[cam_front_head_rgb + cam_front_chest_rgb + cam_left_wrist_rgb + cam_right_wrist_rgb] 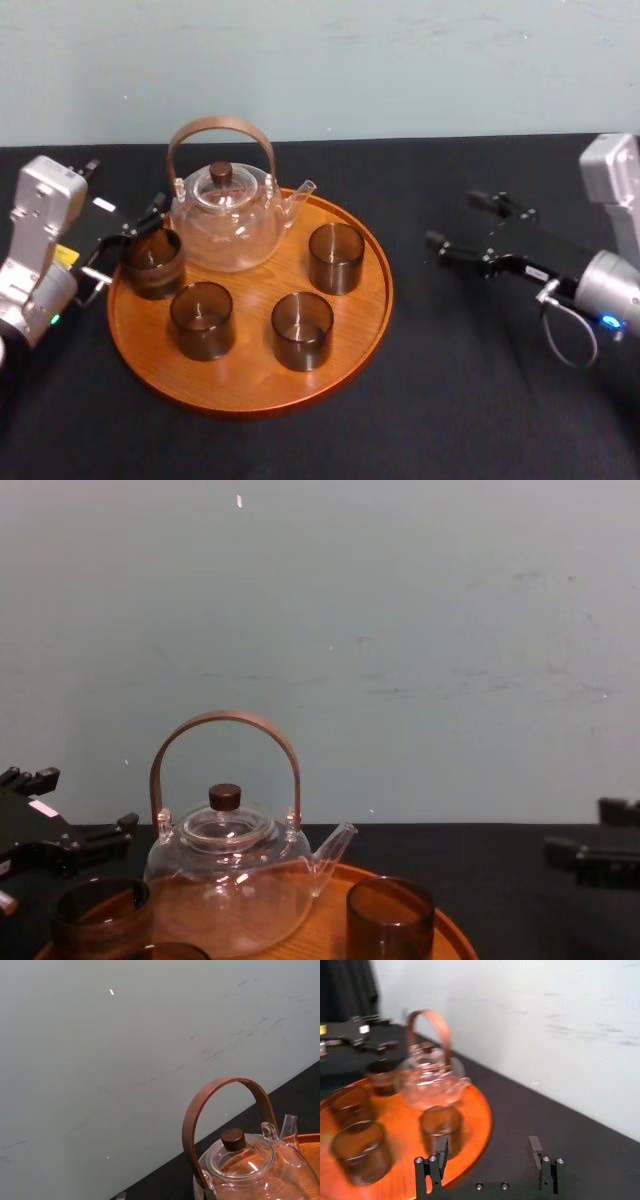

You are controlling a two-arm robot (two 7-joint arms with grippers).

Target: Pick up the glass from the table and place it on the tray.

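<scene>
Your left end effector (pixel 128 240) is released, just beside the glass (pixel 152 262) at the tray's (pixel 250 375) left edge. The right end effector (pixel 453 220) is released too, over the counter (pixel 450 400).

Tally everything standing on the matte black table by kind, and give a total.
Short dark smoky glass tumblers: 4
Clear glass teapot with arched brown handle: 1
Large round orange-brown wooden tray: 1
Total: 6
</scene>
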